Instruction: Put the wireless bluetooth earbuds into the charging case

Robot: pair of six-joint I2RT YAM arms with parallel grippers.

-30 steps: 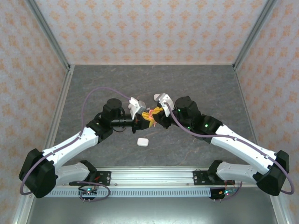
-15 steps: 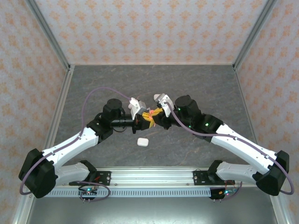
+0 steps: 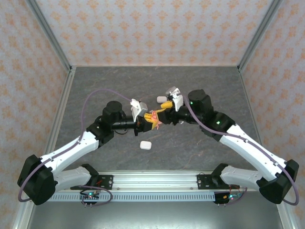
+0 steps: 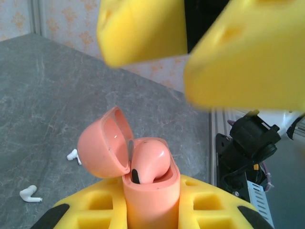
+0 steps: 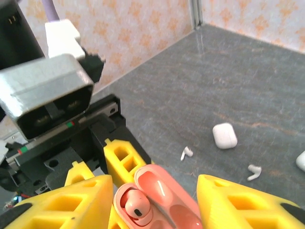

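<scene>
Top view: both arms meet over mid-table, the left gripper [image 3: 151,119] and right gripper [image 3: 163,109] nearly nose to nose. One white case [image 3: 145,145] lies in front of them and another [image 3: 161,99] just behind.

Left wrist: the left fingers are clamped tight on the salmon-pink case [image 4: 152,200], held upright with its lid [image 4: 102,143] swung open. A pink earbud [image 4: 151,161] sits in it, standing a little proud of the rim. Above, the right's yellow fingers are spread, with nothing between them. White earbuds [image 4: 29,192] lie on the table beyond.

Right wrist: the jaws stand wide to either side of the open case, not gripping it.

I'd call this the placing step for one bud. Next comes a gentle press to seat it, or a fine pinch on the matching bud, while the left holds steady
</scene>
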